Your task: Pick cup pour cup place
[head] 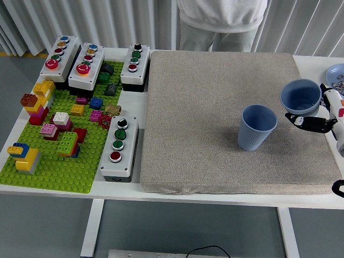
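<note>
The right hand [317, 115] came in from three o'clock, its fingers [302, 120] wrapped around a blue cup [300, 97] held upright above the grey mat [215, 107]. A second blue cup [257, 127] stood on the mat at its eight o'clock, just beside it.

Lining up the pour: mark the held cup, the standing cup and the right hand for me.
held cup [301, 97], head view, on its inner wall below the rim
standing cup [257, 133], head view, on its outer wall
right hand [317, 121], head view, on the middle of the hand
</note>
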Available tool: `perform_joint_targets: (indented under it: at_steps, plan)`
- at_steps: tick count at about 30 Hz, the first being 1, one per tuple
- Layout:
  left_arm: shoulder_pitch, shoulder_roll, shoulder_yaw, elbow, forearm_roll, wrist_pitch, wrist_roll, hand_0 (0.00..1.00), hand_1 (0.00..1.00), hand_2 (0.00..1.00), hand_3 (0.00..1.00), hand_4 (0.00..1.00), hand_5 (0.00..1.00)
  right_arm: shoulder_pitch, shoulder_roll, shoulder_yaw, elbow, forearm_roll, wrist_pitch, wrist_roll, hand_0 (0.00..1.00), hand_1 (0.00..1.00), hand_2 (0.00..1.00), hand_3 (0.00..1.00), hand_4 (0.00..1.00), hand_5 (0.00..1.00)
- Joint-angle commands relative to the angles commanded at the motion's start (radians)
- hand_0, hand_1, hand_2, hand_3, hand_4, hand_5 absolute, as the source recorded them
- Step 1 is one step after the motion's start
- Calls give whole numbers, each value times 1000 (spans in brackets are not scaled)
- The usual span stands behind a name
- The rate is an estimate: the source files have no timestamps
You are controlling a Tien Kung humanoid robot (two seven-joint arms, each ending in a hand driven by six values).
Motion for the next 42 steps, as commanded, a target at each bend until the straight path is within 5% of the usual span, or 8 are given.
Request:
perform_joint_targets:
  at_steps: [42]
  plan:
    - [-2, 1, 1, 2, -2, 0, 0, 737, 733, 801, 674, 522, 914, 21, 2, -42, 58, -210, 22, -101, 802, 691, 598, 700, 795, 185]
